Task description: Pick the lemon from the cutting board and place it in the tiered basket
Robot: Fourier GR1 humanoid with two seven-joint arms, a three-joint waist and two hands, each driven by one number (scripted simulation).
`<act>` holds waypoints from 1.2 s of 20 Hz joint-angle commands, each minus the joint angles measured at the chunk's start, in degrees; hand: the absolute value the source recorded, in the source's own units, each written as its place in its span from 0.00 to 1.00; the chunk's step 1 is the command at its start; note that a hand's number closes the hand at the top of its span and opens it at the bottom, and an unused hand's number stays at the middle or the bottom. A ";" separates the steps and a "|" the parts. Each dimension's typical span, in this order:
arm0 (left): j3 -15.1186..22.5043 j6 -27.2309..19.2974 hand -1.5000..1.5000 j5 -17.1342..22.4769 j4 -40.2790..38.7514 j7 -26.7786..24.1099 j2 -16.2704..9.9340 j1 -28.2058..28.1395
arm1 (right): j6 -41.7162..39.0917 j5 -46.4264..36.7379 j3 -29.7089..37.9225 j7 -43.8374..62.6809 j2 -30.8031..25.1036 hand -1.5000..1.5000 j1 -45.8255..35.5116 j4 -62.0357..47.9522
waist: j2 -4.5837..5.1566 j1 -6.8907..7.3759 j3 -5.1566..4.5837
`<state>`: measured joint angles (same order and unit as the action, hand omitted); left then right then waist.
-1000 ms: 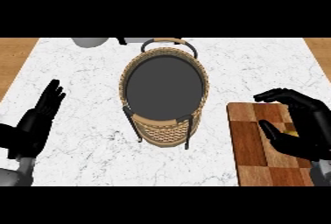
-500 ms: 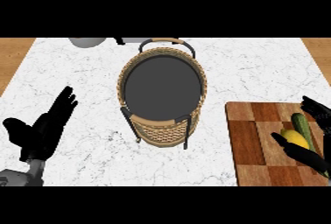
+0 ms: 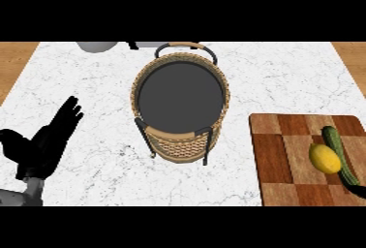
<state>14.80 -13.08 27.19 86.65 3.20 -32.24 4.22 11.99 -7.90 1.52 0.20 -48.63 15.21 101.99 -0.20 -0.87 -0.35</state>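
The yellow lemon (image 3: 325, 158) lies on the checkered wooden cutting board (image 3: 284, 160) at the right, its right side touching a dark green cucumber (image 3: 336, 144). The wicker tiered basket (image 3: 179, 147) stands at the counter's middle on a black wire frame. Its dark upper tray (image 3: 181, 94) holds nothing. My left hand (image 3: 44, 144) rests open at the lower left, fingers pointing up and to the right, well apart from the basket. Only a tip of my right hand shows, at the right edge. Nothing holds the lemon.
A grey rounded object (image 3: 97, 46) and a small black piece (image 3: 133, 46) sit at the counter's far edge, behind the basket. White marble counter (image 3: 93, 82) lies between my left hand and the basket, and wooden floor shows past both sides.
My right hand, over the board one second ago and beside the lemon half a second ago, has almost left the view at the right. The lemon and cucumber now lie uncovered. The left hand shifted slightly.
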 commanded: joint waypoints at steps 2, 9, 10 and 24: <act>0.22 -0.74 0.50 -0.96 -0.84 0.99 0.60 1.80 | -12.35 -3.19 -3.37 12.97 -12.46 0.00 3.71 8.37 | 0.14 -0.51 -0.14; 0.18 -2.05 0.50 -2.75 3.79 3.17 2.94 0.17 | -18.42 -3.98 -7.40 32.05 -9.44 0.00 0.93 20.29 | 0.11 0.78 0.30; -1.78 1.27 0.50 -1.88 -1.13 4.02 2.56 4.52 | -19.16 -4.95 -8.23 32.80 -7.53 0.00 -2.82 17.58 | 0.28 0.82 0.31; -5.42 4.73 0.50 -7.06 1.85 4.23 5.55 -1.13 | -17.70 -23.26 -14.14 32.57 9.29 0.00 -8.59 -0.61 | 0.18 1.00 0.36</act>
<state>10.80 -9.34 21.77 87.10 7.25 -27.27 5.28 -5.25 -27.39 -12.75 33.47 -42.80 7.73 105.17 0.02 0.07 0.01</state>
